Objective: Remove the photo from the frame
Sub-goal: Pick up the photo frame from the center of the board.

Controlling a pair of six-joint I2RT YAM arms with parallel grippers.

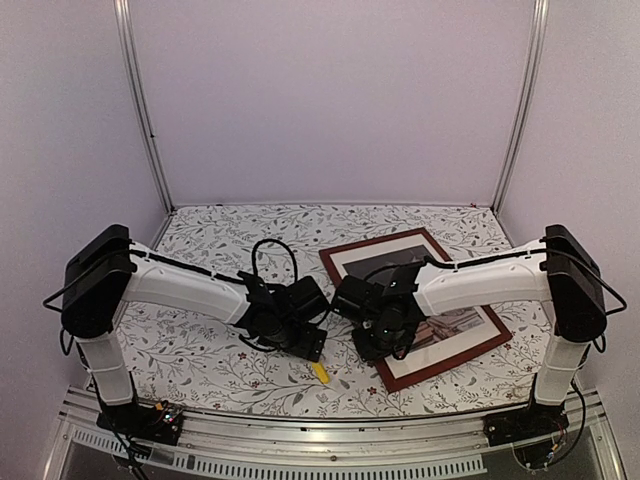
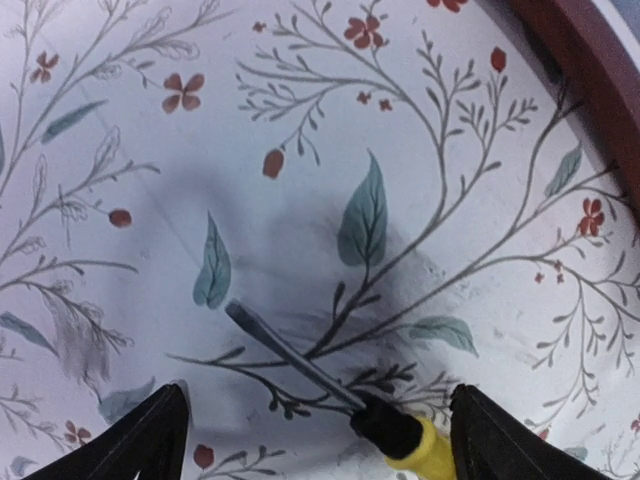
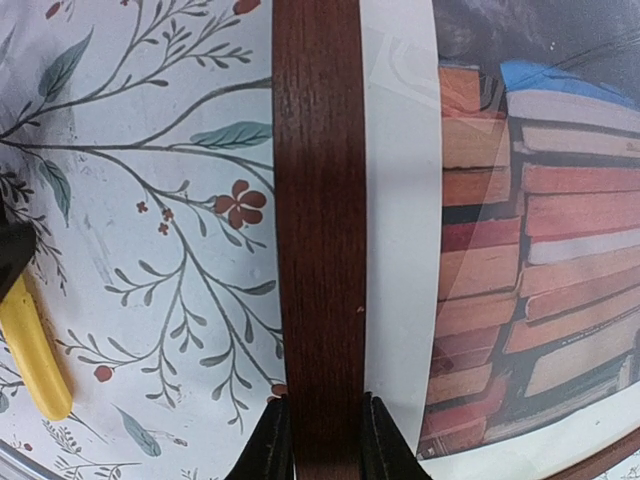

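Dark reddish-brown wood, straight-grained and matte: one rail of the large, thin rectangular picture frame (image 3: pixel 320 200) runs top to bottom through the right wrist view. The right gripper (image 3: pixel 322 412) is closed down narrow on the frame, with one black finger (image 3: pixel 272 440) against each side of that rail.

Only this view gives detail of the large rectangular photo (image 3: pixel 520 250): stacked red-orange books, a wide white border and pale glossy reflections across it. It sits inside the frame.

Top view: the frame lies flat and askew, right of centre, on the white table cover (image 1: pixel 200 340) printed with grey branches, teal leaves and small red flowers. Both wrists hide their fingers here.

Left wrist view: the left gripper (image 2: pixel 318 420) is spread wide and holds nothing. Between its black fingers (image 2: pixel 150 440), its handle partly hidden by the right one, a screwdriver (image 2: pixel 390 430) lies on the cover. It has a slim grey flat-tipped shaft, a black collar and a yellow handle. A bit of the frame shows at the top right.
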